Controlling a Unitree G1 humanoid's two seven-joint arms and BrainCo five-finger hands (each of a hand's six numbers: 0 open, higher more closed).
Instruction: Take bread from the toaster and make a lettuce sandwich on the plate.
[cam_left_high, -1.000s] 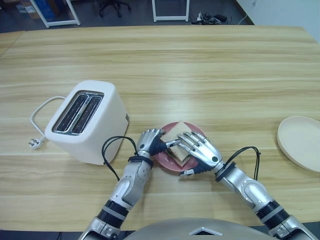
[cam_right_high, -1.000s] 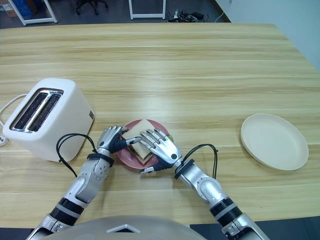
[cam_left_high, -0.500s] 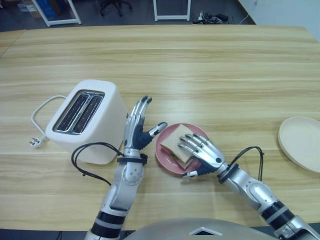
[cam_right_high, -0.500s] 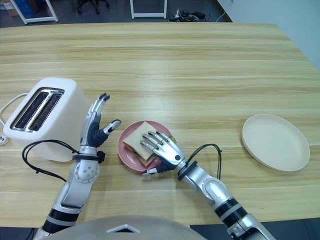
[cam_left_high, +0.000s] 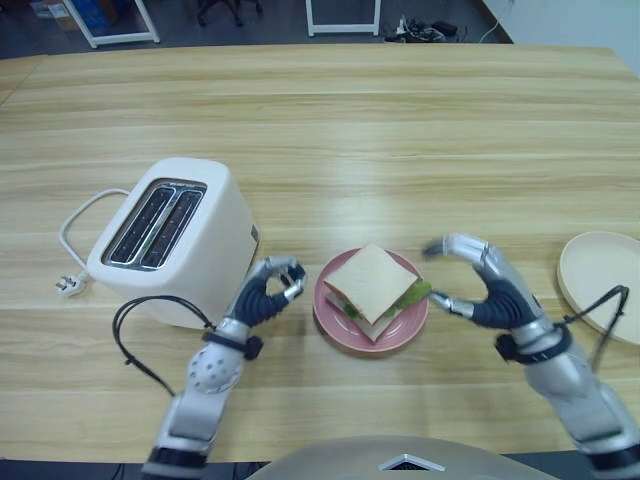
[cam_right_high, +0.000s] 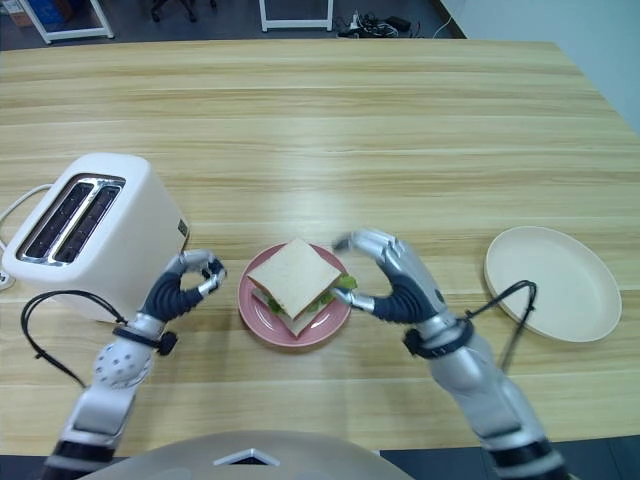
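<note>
1. The left hand (cam_left_high: 265, 295) is curled into a loose fist, fingertips up against the thumb, and there's nothing in it.
2. The toaster (cam_left_high: 215, 245) is right next to that hand on its left. I can't tell whether they actually touch. The cord (cam_left_high: 75, 225) trails off past the toaster's far side.
3. The sandwich (cam_left_high: 372, 283) sits on the pink plate (cam_left_high: 400, 338), just right of the left hand, so it's pretty much between the two hands. Neither hand is touching it.
4. Some lettuce (cam_left_high: 412, 295) pokes out on the side facing the right hand.
5. The right hand (cam_left_high: 490, 285) is just right of the plate. Its fingers arch over the thumb with a wide gap, and it isn't gripping anything.
6. A beige plate (cam_left_high: 600, 285) lies on the table (cam_left_high: 400, 140), off to the right hand's right.
</note>
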